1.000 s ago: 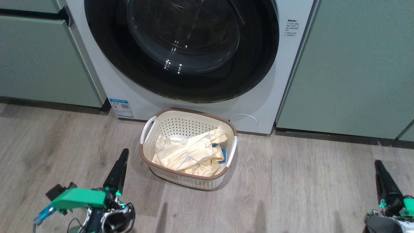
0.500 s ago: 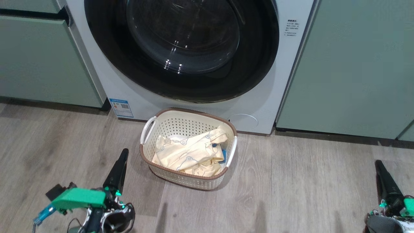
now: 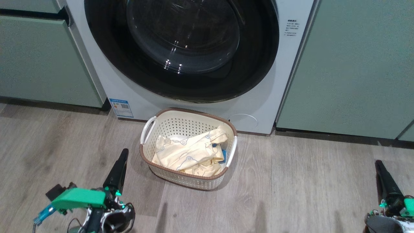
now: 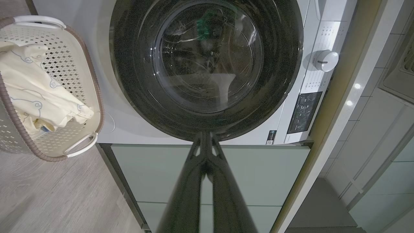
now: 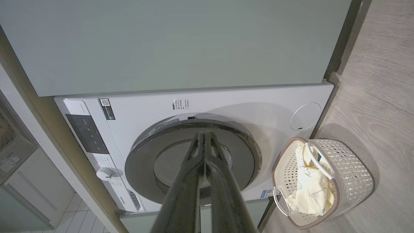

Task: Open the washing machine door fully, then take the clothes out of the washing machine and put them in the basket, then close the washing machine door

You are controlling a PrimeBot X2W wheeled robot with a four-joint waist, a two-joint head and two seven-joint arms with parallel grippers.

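One washing machine, one door, one basket — two loop handles, clothes perhaps two garments, heaped.

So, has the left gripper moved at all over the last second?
No. In the head view the left gripper, shut, keeps the same spot to the left of the basket, with the same gap to the basket's rim as before.

Door shut, clothes in basket nr washer.
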